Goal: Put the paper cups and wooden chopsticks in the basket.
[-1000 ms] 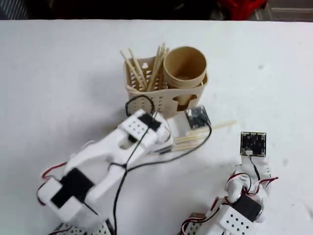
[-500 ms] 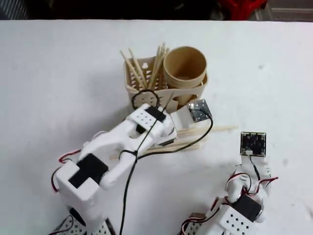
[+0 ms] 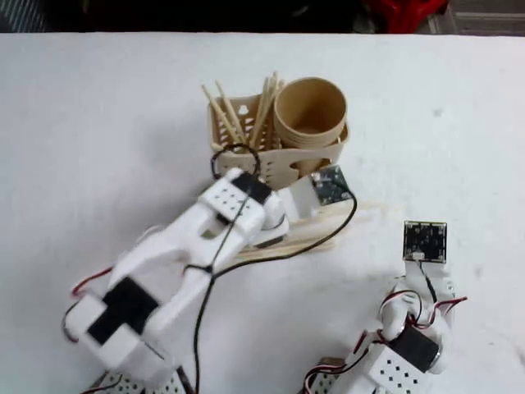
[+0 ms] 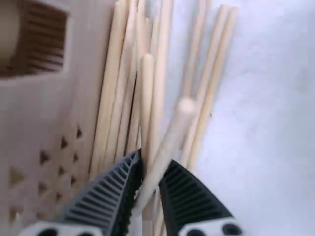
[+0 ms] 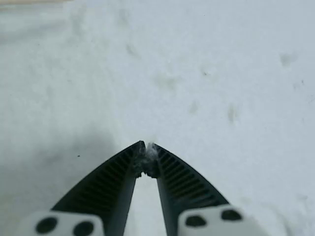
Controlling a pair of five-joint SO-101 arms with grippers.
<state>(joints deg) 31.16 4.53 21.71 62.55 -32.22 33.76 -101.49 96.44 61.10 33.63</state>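
Plainly, we saw the left gripper [image 4: 150, 169] pinched narrow on a single wooden chopstick [image 4: 170, 132]. It rose tilted out of the jaws above the loose chopsticks [image 4: 123, 93], which lay on the table [image 3: 98, 123] just beside the basket [image 3: 283, 164]. The paper cups [image 3: 310, 111] sat nested in one compartment of the basket, and a sheaf of chopsticks [image 3: 238, 115] stood in the other. The right gripper [image 5: 146, 160] was closed on nothing, low over bare table and well apart from the basket.

We judged the hold a weak one. A smooth round stick caught between ribbed pads could swivel or slide out on the lift and fall among the others. Because it slanted, its free end might strike the basket wall rather than clear it, and a hard knock could shove the light basket or tip the cups. A neighbouring stick might also be dragged along and scattered.

In the high view the left arm [image 3: 164, 279] covered its own jaws and much of the loose pile, so we could not count the sticks left. We could not tell how far along its length the stick was held, whether a second stick was caught with it, or how many cups were stacked.
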